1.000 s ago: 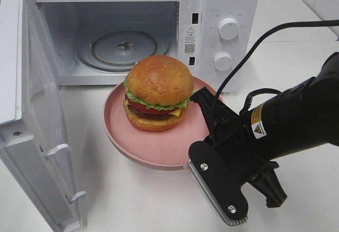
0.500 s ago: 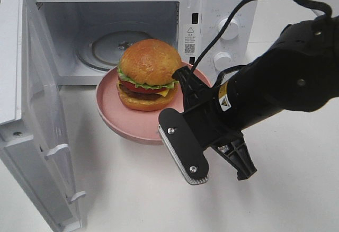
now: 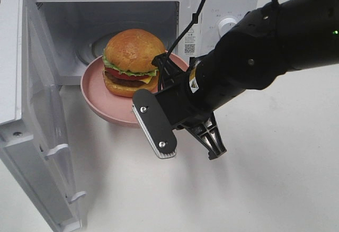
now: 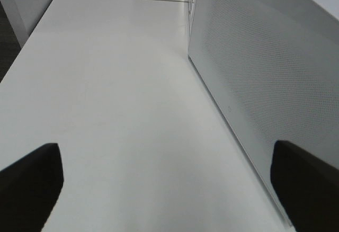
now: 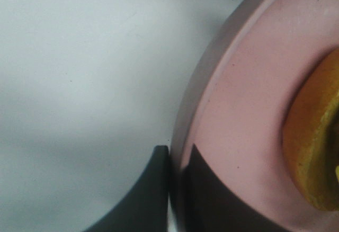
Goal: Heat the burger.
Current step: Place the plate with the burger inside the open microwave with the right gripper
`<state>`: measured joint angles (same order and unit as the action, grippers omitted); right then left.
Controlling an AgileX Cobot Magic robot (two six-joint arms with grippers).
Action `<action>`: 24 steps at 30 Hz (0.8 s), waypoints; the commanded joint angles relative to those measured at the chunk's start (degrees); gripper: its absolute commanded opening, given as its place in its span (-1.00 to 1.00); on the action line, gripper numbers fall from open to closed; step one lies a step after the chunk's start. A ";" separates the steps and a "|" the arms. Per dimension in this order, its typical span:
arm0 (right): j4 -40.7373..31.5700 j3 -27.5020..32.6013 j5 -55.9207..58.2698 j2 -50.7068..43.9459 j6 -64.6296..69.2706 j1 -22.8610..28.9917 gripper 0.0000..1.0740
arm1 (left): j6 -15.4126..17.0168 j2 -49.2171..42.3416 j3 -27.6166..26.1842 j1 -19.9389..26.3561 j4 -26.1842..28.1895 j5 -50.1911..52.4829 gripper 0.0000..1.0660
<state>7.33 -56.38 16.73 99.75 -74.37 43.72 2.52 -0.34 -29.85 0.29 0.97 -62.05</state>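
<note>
Bright even light, soft shadows, right wrist view blurred close-up

burger (image 3: 131,61): golden-brown bun, green lettuce, red tomato, dark patty. plate (image 3: 98,95) pink. microwave (image 3: 222,4) white, counter (image 3: 275,179) white. arm (image 3: 254,62) black.

My pincer (image 4: 169,189) stands wide, its two dark fingertips (image 4: 29,181) in the frame's lower corners. Between them spreads the smooth white bench (image 4: 116,99); a white dotted panel (image 4: 265,73) rises at frame right.
</note>
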 commanded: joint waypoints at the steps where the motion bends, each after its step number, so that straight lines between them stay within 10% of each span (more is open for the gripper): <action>1: 1.78 -4.01 -0.97 1.55 0.92 -0.17 -1.00 | 0.23 -0.86 0.11 -0.23 0.34 0.74 0.92; 24: 5.27 -18.68 6.02 11.06 7.68 -0.34 -1.00 | 0.23 -0.86 0.11 -0.23 0.34 0.74 0.92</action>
<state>11.46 -73.05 24.52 110.81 -67.49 43.72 2.52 -0.34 -29.85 0.29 0.97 -62.05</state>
